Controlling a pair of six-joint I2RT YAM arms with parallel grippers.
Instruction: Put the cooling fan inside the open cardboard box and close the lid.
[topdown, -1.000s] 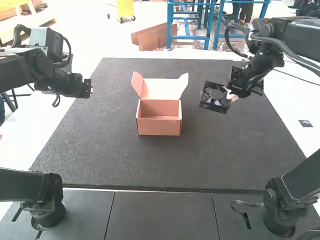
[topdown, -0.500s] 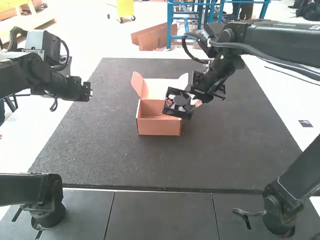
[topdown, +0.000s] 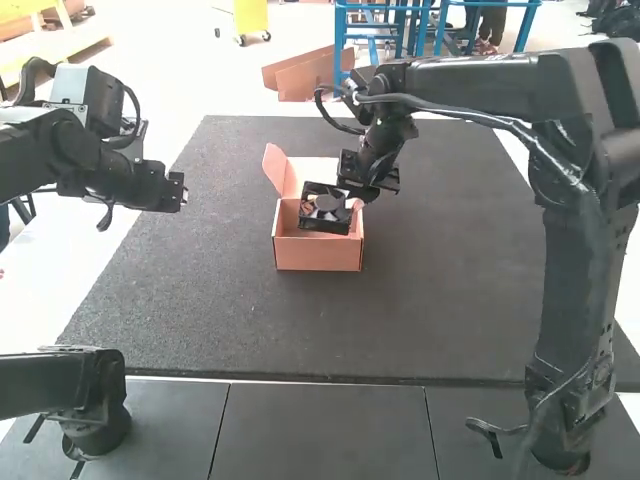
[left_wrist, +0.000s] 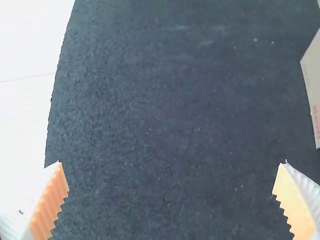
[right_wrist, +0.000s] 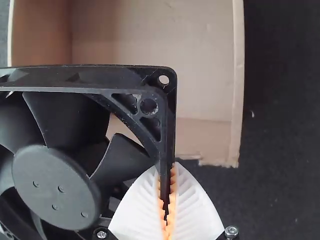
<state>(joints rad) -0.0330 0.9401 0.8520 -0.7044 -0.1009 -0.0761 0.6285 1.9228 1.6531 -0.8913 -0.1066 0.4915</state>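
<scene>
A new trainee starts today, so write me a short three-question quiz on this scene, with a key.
1. Which arm's jaws clamp the cooling fan?
2. True or false: the lid of the cardboard box is shut.
3. The cooling fan is: A at the cardboard box's opening; B flat on the black mat; C beside the left arm.

Key: 1 the right arm's jaws; 2 false, the lid stands open; 3 A.
</scene>
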